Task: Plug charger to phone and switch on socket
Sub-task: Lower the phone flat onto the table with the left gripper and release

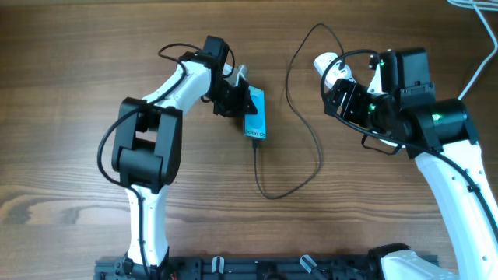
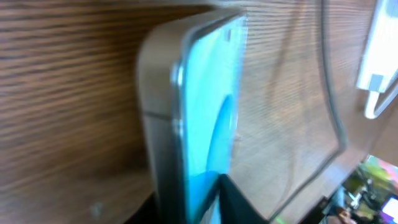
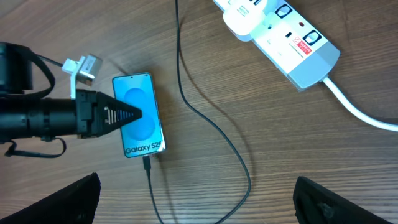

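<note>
The phone (image 1: 256,117) lies at mid-table, its teal screen up, and also shows in the right wrist view (image 3: 144,127). My left gripper (image 1: 236,99) is opening at the phone; in the left wrist view the phone (image 2: 205,112) stands edge-on between the black fingers (image 2: 193,208). The charger's black cable (image 3: 211,124) loops across the table, and its connector tip (image 3: 147,165) sits against the phone's bottom edge. The white socket (image 3: 292,37) carries the white adapter (image 3: 245,15). My right gripper (image 3: 202,205) is open and empty above the cable, with the socket partly under it (image 1: 331,66).
The socket's thick white cord (image 3: 360,112) runs off to the right and to the far right corner (image 1: 478,47). A small white metal piece (image 3: 84,65) lies beside the left gripper. The cable loop (image 1: 311,155) lies between the two arms.
</note>
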Controlling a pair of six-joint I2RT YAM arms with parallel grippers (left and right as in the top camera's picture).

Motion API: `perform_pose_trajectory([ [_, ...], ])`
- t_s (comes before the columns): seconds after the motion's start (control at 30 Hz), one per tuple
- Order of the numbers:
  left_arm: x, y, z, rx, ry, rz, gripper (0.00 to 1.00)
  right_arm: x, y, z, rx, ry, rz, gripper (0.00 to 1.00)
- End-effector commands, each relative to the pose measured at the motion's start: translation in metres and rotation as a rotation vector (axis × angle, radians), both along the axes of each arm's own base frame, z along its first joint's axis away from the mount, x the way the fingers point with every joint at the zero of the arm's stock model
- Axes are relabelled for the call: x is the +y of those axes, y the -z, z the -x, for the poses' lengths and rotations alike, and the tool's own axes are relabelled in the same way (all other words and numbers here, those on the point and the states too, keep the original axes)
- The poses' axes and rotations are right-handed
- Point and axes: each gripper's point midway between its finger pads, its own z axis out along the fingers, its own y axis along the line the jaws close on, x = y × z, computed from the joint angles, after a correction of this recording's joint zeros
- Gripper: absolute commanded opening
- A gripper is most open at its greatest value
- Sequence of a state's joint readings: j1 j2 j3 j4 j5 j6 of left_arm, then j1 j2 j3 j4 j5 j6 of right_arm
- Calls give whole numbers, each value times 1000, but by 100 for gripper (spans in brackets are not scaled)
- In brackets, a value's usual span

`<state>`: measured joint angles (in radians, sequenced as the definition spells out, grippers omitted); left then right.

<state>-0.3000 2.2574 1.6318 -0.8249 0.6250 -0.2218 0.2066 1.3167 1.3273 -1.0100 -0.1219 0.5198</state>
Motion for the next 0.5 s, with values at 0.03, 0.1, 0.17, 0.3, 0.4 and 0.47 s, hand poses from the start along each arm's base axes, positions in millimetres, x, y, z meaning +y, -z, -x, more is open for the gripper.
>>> perform_pose_trajectory([
  [0.03, 14, 23, 0, 4, -6, -109, 29, -4, 7, 0, 18, 16, 17, 100],
  [0.1, 20, 26, 0, 5, -9, -144, 30, -4, 8, 0, 19, 15, 18, 100],
  [0.17, 24, 28, 1, 5, -11, -173, 31, -4, 8, -1, 19, 15, 18, 100],
  [0.3, 37, 33, 4, 12, -14, -248, 38, -4, 8, -1, 20, 16, 18, 100],
  [0.4, 50, 36, 10, 43, -20, -305, 92, -5, 9, 1, 29, 16, 20, 100],
  [0.47, 53, 36, 11, 52, -22, -307, 93, -5, 9, 1, 28, 16, 20, 100],
])
